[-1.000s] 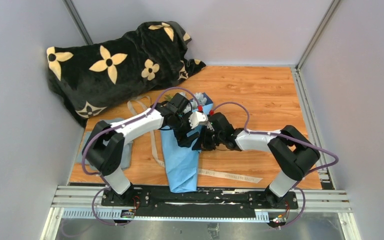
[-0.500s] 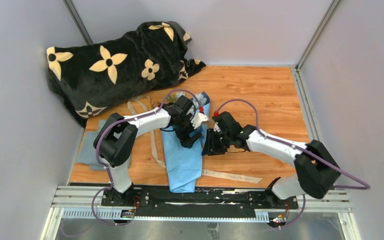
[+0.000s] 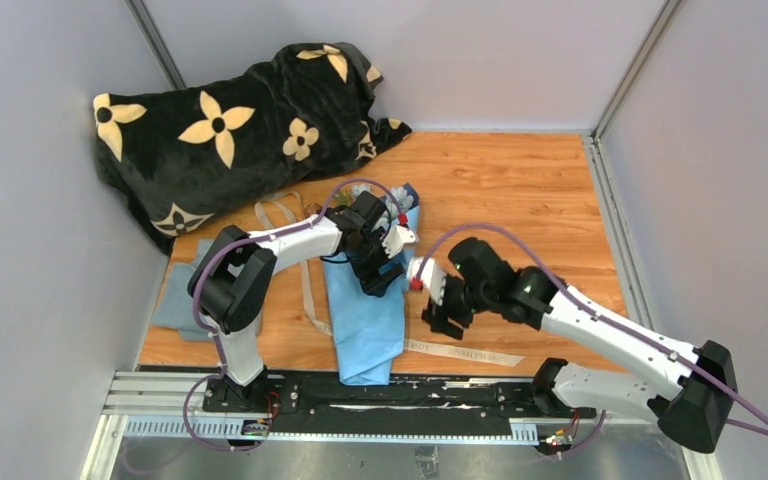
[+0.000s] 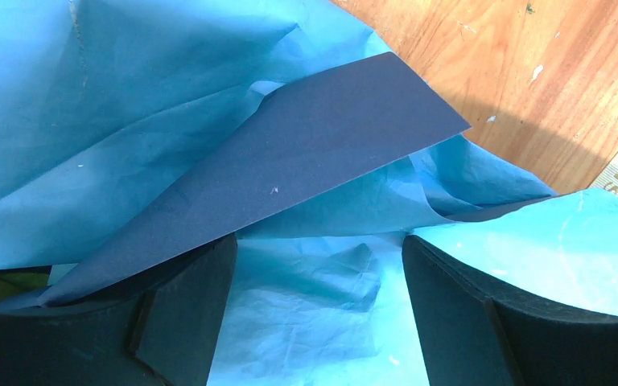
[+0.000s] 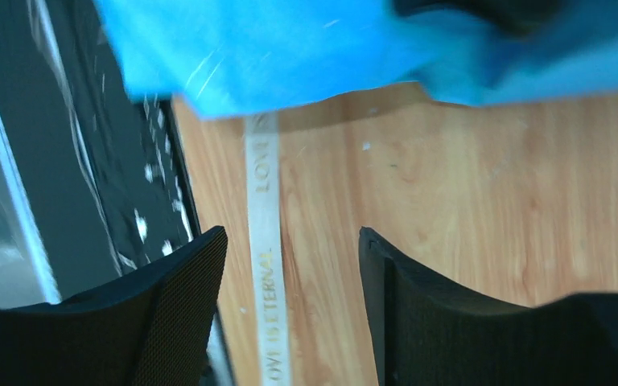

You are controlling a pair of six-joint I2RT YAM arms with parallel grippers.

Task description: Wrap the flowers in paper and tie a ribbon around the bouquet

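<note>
Right hand [image 3: 442, 320] has backed off the paper [image 3: 365, 330], fingers apart, empty; left hand [image 4: 318, 265] spread against it.

The white-and-black jointed left arm [image 3: 285, 238] is reaching inward from its base, elbow folded high near the left side, wrist tipping down. Its black two-finger left gripper [image 3: 384, 272] is pointing downward, jaws standing wide apart. The matching white-and-black right arm [image 3: 615, 338] is stretching in a long low diagonal toward the middle. Its black two-finger right gripper [image 3: 444, 318] is hanging fingers-down, jaws spread, clasping nothing, apart from its partner.
</note>
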